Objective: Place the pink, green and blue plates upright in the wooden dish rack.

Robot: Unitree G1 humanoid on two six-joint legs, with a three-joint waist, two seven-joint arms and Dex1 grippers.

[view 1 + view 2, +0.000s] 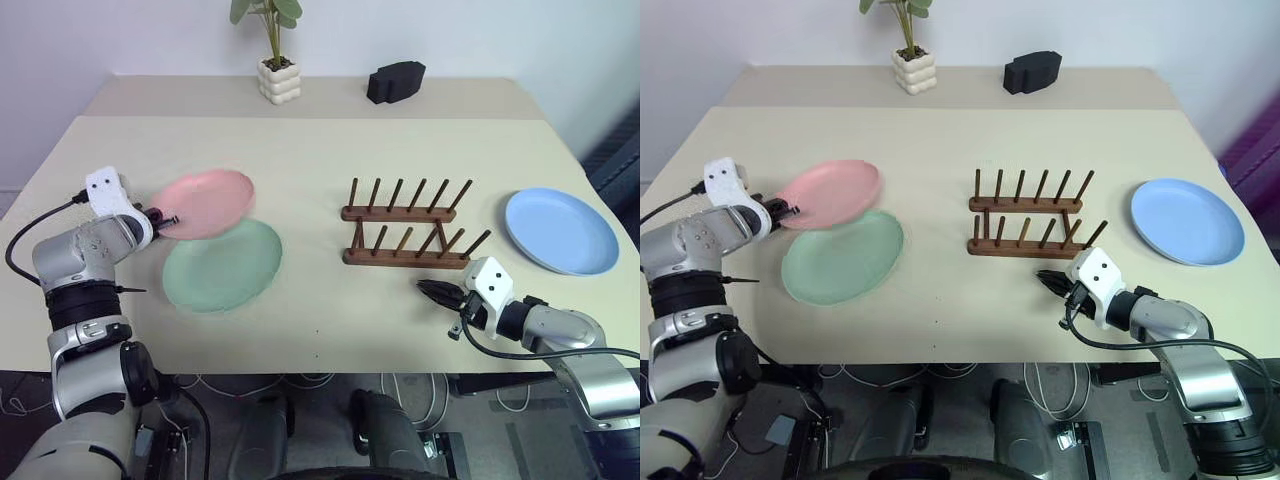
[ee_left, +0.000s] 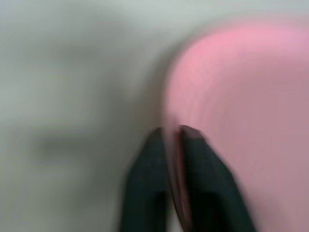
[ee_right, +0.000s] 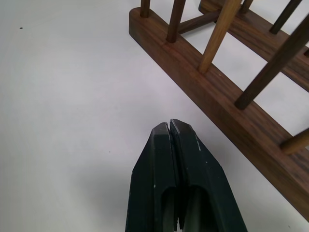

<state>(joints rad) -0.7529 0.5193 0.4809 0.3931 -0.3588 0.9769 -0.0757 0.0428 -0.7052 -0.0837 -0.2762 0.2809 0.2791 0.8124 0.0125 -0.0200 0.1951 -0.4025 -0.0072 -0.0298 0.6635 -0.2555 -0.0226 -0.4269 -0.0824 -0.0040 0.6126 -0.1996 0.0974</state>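
The pink plate (image 1: 205,203) sits at the table's left, its near edge overlapping the green plate (image 1: 225,268), which lies flat in front of it. My left gripper (image 1: 165,218) is shut on the pink plate's left rim; in the left wrist view the rim runs between the two fingers (image 2: 203,164). The blue plate (image 1: 560,230) lies flat at the right. The wooden dish rack (image 1: 405,235) stands in the middle with nothing between its pegs. My right gripper (image 1: 432,291) hovers just in front of the rack's near rail (image 3: 222,96), shut on nothing.
A potted plant in a white pot (image 1: 278,80) and a black block (image 1: 396,82) stand at the table's far edge. Bare tabletop (image 1: 320,320) lies between the green plate and my right gripper.
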